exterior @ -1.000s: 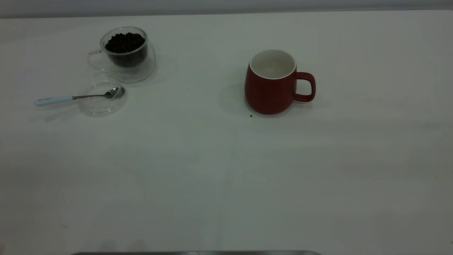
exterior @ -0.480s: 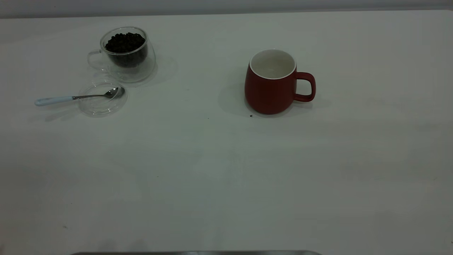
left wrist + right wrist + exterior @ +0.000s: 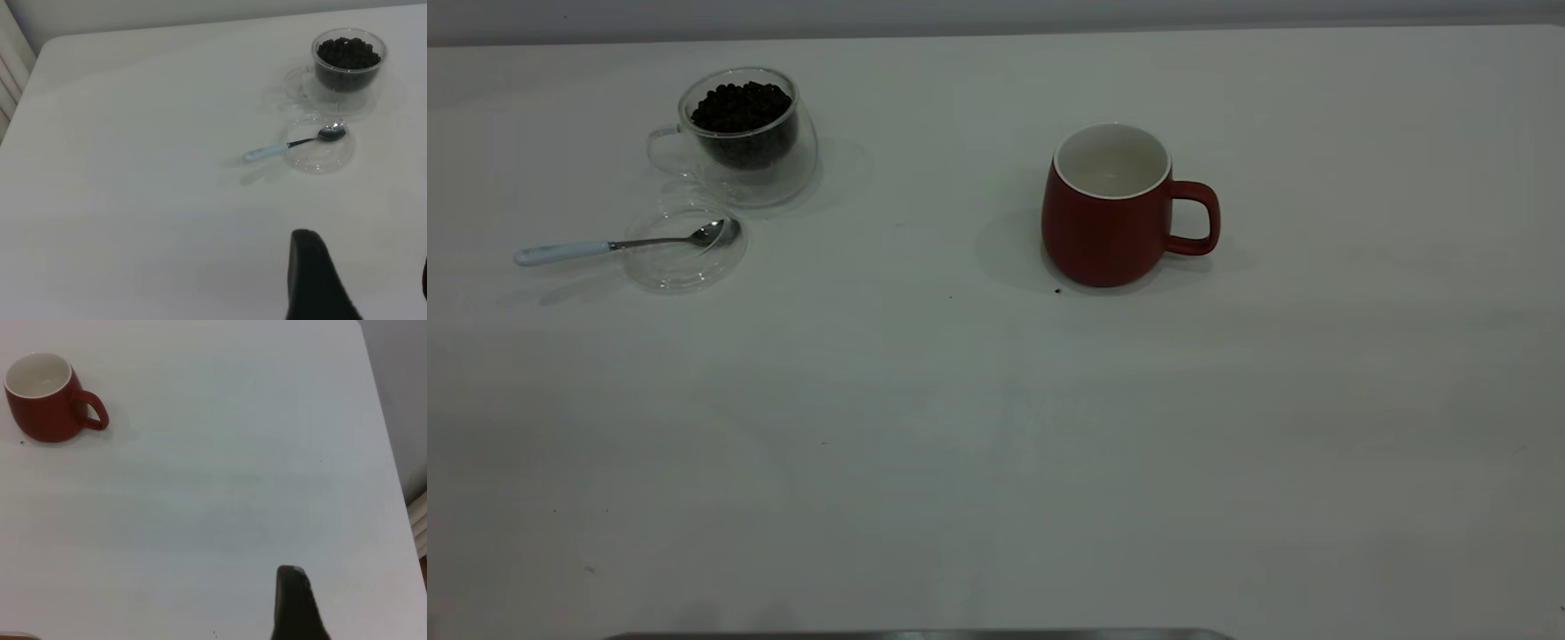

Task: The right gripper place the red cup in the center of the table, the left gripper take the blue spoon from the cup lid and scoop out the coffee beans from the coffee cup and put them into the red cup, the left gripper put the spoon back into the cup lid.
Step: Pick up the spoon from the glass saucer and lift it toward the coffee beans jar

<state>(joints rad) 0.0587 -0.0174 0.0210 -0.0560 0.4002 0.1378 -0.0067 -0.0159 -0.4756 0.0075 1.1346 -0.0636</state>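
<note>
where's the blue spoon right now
In the exterior view, far left: the blue spoon rests with its bowl on the cup lid, just in front of the coffee cup.

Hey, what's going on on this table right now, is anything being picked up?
Nothing is being handled yet. The red cup stands upright and empty on the white table, right of the middle. At the far left, the glass coffee cup is full of coffee beans. Just in front of it lies the cup lid, with the blue spoon resting across it, handle sticking out. The left gripper and the right gripper each show only at the edge of their own wrist views, far from everything.
</note>
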